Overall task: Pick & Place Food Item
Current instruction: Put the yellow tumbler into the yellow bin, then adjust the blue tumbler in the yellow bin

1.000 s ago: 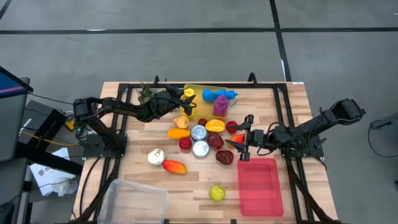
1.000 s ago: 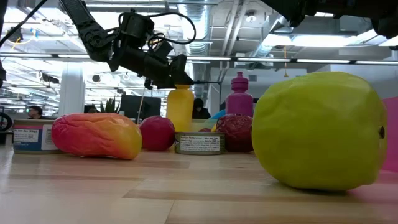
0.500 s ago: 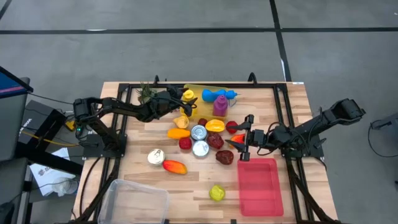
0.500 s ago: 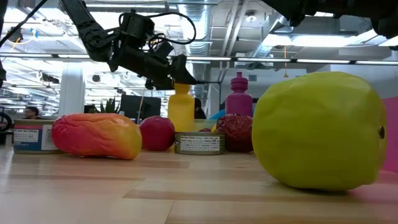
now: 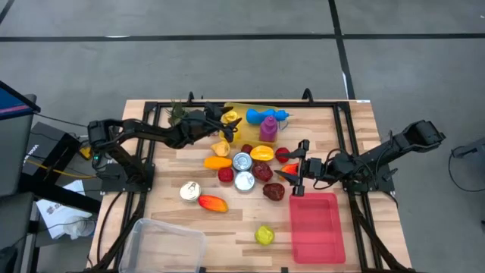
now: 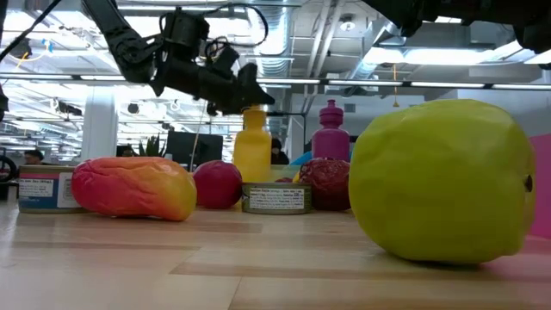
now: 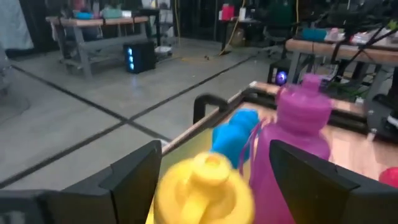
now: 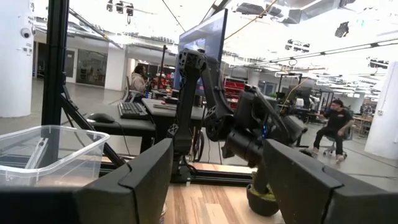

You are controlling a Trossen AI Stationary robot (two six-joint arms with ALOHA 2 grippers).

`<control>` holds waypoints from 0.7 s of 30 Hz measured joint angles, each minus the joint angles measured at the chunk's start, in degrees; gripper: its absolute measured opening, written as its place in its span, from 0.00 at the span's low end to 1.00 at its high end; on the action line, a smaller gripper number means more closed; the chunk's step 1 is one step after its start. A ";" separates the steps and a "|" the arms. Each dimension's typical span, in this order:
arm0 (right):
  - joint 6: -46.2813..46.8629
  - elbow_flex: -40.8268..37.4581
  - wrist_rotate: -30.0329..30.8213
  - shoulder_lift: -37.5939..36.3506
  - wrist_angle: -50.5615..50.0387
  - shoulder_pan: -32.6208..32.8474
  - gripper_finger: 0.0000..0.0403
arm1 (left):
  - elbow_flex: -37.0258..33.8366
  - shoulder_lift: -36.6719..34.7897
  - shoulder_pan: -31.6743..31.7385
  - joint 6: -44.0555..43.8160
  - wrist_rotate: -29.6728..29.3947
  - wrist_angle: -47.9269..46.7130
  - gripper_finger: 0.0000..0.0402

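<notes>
Near the bench's (image 5: 356, 114) twelve o'clock edge, the left claw (image 5: 227, 119) hangs over the yellow bottle (image 6: 252, 145), its fingers spread apart with the bottle's cap between them but not clamped. From above, the arm covers most of that bottle; only a yellow patch shows around the claw. The left wrist view shows what the overhead one hides: the yellow cap sits low between the two dark fingers (image 7: 134, 180), with the purple bottle (image 7: 297, 140) just beside it and a blue bottle (image 7: 235, 134) behind, both blurred. The low view shows the claw above the yellow bottle's top; whether it touches I cannot tell.

At about three o'clock the right claw (image 5: 301, 168) hangs well above the bench surface, fingers parted, holding nothing that can be made out. An orange-red item (image 5: 288, 174) shows at its tips from above, partly hidden by them. The right wrist view shows no food; it looks across at the left arm and a clear plastic bin (image 8: 46, 149), with people seated in the room beyond.

Toward six o'clock a green apple (image 6: 443, 179) fills much of the low view and blocks everything behind it, including the red tray (image 5: 317, 227), which appears there only as a pink sliver at the edge. A red-and-yellow mango (image 6: 133, 188) and a tin can (image 6: 275, 197) stand clear on the bench's middle.
</notes>
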 joint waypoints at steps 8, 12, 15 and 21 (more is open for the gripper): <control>0.55 0.00 0.05 0.00 -1.67 -1.17 0.59 | 0.00 -7.87 0.23 1.96 0.00 -3.31 0.72; 3.51 0.00 2.32 0.00 -4.64 -3.57 0.59 | 0.00 -13.07 -0.33 2.67 2.16 -7.05 0.72; 8.80 0.00 9.41 0.00 -7.12 -6.43 0.59 | 0.00 -16.89 -1.13 3.24 4.34 -10.05 0.72; 20.98 0.00 18.21 0.00 -15.84 -14.28 0.59 | 0.00 -23.99 -2.63 2.31 9.84 -14.32 0.72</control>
